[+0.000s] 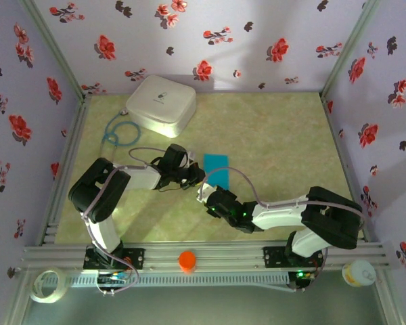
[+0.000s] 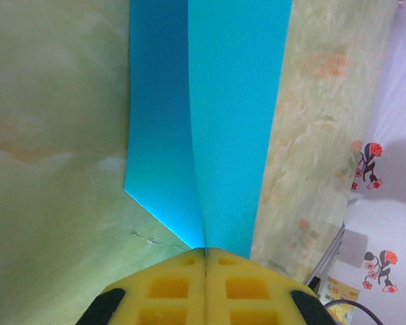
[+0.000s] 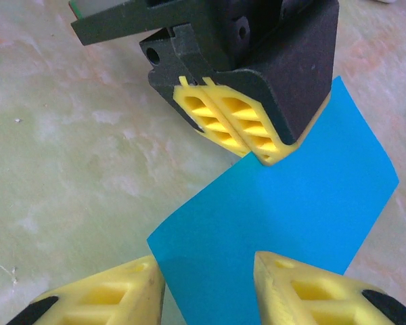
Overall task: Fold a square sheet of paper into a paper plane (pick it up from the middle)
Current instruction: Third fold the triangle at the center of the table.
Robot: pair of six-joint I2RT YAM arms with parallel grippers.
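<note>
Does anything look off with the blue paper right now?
Nothing spilled or torn. The blue paper is not flat: it bends along a lengthwise fold, pinched by the left gripper, with the right gripper open astride its edge.

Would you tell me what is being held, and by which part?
The left gripper pinches the turquoise paper at one edge; the right gripper straddles its other side, open.

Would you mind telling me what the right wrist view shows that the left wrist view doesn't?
Right wrist view: the right claw open, its fingers straddling a corner of the turquoise paper, and the left claw seen from outside. Left wrist view: a lengthwise crease or bend in the paper, and the flowered wall. Both: the left claw shut on the paper's edge, and the green marbled table.
</note>
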